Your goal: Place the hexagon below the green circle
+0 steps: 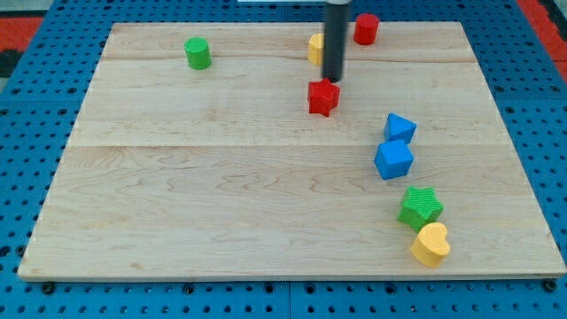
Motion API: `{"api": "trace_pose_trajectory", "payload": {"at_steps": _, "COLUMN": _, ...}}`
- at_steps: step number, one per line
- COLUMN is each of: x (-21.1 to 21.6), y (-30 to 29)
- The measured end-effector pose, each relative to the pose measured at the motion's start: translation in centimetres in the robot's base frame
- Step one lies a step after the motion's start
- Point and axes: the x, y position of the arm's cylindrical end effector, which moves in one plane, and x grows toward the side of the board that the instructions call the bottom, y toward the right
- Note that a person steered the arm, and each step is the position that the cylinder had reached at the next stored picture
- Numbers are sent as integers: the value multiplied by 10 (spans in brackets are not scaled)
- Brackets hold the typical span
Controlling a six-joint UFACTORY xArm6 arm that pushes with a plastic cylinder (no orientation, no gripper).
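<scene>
My tip [332, 80] sits at top centre of the wooden board [221, 195], an unjawed rod gripping nothing. It touches the top edge of the red star [323, 97]. The yellow hexagon [315, 48], half hidden behind the rod, lies just upper left of the tip; its orientation is unreadable. The green circle [198, 53] stands far left, and the red cylinder [366, 28] upper right.

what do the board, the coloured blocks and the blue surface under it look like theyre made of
Board: pale wood, matte, with visible grain and plank seams.
Blocks, such as the green cylinder and blue cube: probably plastic, in solid saturated colours with a slight sheen; faint ridges on the green star hint at 3D printing.
Blue surface: rigid panel with a regular hole grid, metal or plastic; cannot tell.
</scene>
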Motion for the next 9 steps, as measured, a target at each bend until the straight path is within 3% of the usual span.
{"api": "trace_pose_trajectory", "payload": {"at_steps": 1, "x": 19, "y": 20}}
{"api": "trace_pose_trajectory", "payload": {"at_steps": 2, "x": -25, "y": 47}}
{"api": "trace_pose_trajectory", "payload": {"at_steps": 3, "x": -68, "y": 24}}
{"api": "trace_pose_trajectory", "payload": {"at_steps": 4, "x": -86, "y": -49}}
{"api": "trace_pose_trajectory", "payload": {"at_steps": 5, "x": -26, "y": -122}}
{"api": "trace_pose_trajectory", "payload": {"at_steps": 7, "x": -71, "y": -44}}
{"api": "trace_pose_trajectory", "payload": {"at_steps": 8, "x": -8, "y": -69}}
{"api": "trace_pose_trajectory", "payload": {"at_steps": 9, "x": 26, "y": -116}}
